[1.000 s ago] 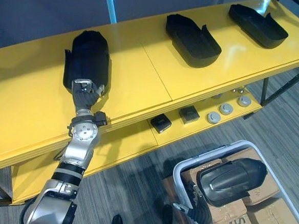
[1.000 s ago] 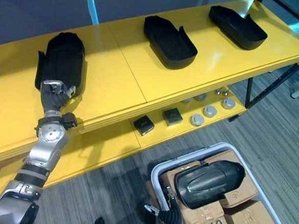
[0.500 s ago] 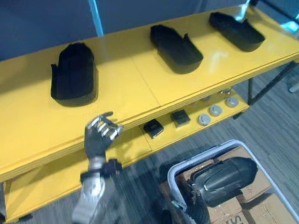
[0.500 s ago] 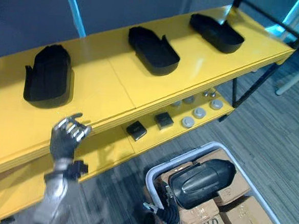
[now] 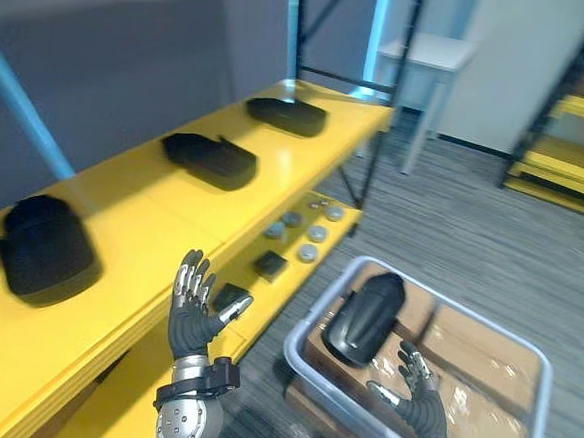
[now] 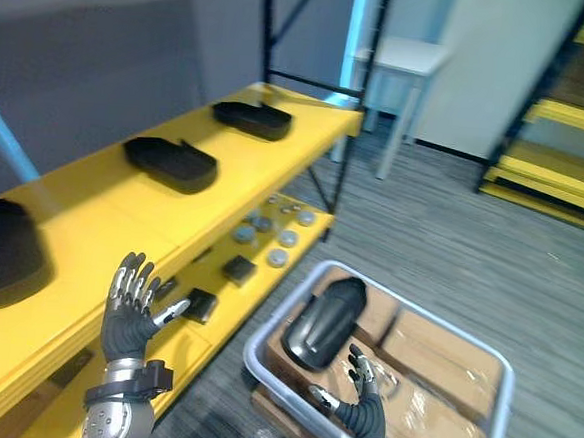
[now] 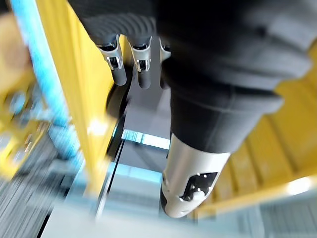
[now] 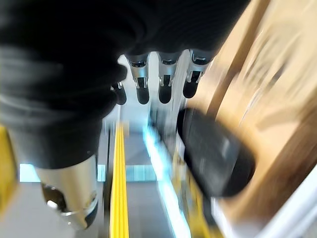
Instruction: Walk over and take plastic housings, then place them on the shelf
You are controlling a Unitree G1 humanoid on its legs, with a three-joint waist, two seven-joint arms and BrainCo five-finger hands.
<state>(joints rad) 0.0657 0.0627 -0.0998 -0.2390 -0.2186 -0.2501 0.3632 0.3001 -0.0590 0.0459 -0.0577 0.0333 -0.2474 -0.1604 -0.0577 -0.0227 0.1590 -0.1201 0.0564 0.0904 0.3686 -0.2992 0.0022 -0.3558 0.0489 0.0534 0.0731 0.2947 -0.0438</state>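
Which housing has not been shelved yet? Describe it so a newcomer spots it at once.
To the right of the long yellow shelf stands a white-rimmed crate holding cardboard boxes. The plastic housing lies inside it on the cardboard. It is the only one off the shelf: the three other housings all sit on the shelf's top.

1. No words, numbers or signs can be read here.
2. The boxes (image 5: 479, 344) are too blurry to show any print.
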